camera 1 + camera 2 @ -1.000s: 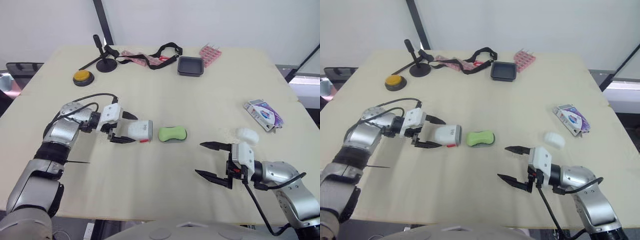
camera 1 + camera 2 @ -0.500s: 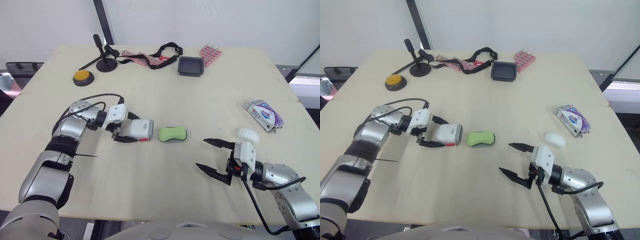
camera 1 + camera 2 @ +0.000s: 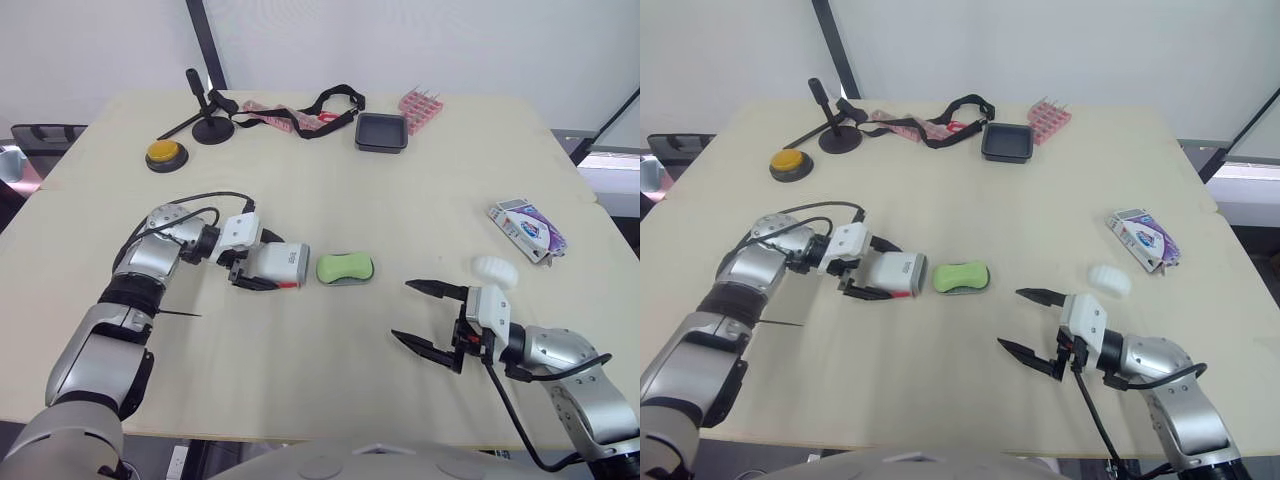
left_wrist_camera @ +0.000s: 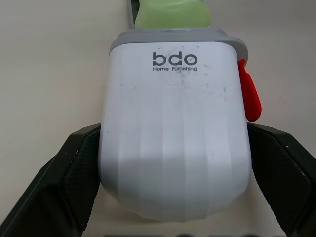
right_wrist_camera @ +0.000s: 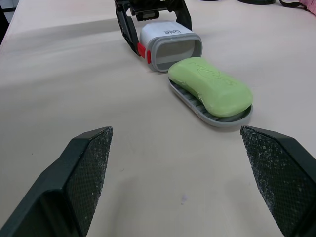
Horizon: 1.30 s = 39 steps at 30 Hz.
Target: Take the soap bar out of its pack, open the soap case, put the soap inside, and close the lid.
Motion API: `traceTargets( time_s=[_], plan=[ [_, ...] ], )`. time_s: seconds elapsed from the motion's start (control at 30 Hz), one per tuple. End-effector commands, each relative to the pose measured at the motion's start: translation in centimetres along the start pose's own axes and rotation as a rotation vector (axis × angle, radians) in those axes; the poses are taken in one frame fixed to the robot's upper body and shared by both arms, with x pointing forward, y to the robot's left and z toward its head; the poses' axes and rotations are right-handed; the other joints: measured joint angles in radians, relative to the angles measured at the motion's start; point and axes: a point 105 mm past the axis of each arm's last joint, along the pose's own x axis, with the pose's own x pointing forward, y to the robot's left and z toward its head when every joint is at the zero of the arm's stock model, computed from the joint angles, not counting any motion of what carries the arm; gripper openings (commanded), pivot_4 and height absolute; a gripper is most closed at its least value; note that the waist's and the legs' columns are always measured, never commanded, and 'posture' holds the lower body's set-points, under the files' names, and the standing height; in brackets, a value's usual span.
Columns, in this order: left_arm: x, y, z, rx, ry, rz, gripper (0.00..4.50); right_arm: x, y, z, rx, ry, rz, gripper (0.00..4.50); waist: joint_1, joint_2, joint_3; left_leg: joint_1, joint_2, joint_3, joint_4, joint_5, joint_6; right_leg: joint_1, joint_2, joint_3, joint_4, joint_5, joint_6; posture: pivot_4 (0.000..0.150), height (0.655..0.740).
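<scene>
Left gripper clamps the white case cover, its mouth just beside the green soap on its grey tray. Right gripper hangs wide open near a white lump, perhaps wrapping, and the soap pack.

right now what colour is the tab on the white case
The tab is red, clearest in the left wrist view.

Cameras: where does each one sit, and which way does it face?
Eye views: on the head, facing forward and down over the table; both arms show.
Left wrist view: on the left wrist, facing along the left gripper, shut on the white case cover.
Right wrist view: on the right wrist, facing past the open right gripper to the green soap.
Shared: both wrist views show cover and soap.
</scene>
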Motion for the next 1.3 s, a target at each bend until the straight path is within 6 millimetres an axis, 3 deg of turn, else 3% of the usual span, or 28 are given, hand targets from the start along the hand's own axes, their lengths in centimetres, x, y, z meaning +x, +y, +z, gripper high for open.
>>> traceTargets(
  time_s=[0.03, 0.77, 0.9, 1.13, 1.3],
  plan=[
    [-0.1, -0.4, 0.2, 0.021, -0.002, -0.030, 4.50, 0.0, 0.0, 0.9, -0.033, -0.018, 0.004, 4.46, 0.000, 0.000, 0.000, 0.000, 0.000, 0.000, 0.000, 0.000, 0.000, 0.000, 0.000, 0.000, 0.000, 0.000, 0.000, 0.150, 0.7400],
    [0.8, -0.3, 1.0, 0.085, -0.038, -0.026, 4.50, 0.1, 0.0, 0.8, -0.030, 0.001, 0.012, 4.46, -0.001, 0.000, 0.000, 0.000, 0.000, 0.000, -0.001, 0.000, 0.000, 0.000, 0.000, 0.000, -0.002, 0.000, 0.000, 0.150, 0.7400],
    [0.7, -0.2, 0.9, 0.079, -0.035, -0.017, 3.51, -0.2, -0.1, 0.4, -0.027, 0.009, 0.011, 4.50, -0.001, 0.000, 0.000, 0.000, 0.000, 0.000, -0.001, -0.001, 0.001, 0.000, 0.000, 0.000, -0.002, 0.000, 0.000, 0.150, 0.7400],
    [0.4, -0.5, 0.5, 0.083, -0.028, -0.005, 3.51, -0.6, 0.0, -0.1, -0.025, 0.015, 0.011, 4.50, -0.002, 0.000, 0.000, 0.000, 0.000, 0.000, -0.001, -0.001, 0.001, 0.000, 0.000, 0.000, -0.002, 0.000, 0.000, 0.150, 0.7400],
    [-0.3, -1.0, 0.7, 0.072, -0.039, 0.004, 3.51, -0.1, -1.1, 1.8, -0.111, 0.039, 0.056, 4.50, -0.007, 0.000, 0.000, 0.000, 0.000, 0.000, -0.002, -0.001, 0.000, 0.000, 0.000, 0.000, -0.002, 0.000, 0.000, 0.150, 0.7400]
  ],
)
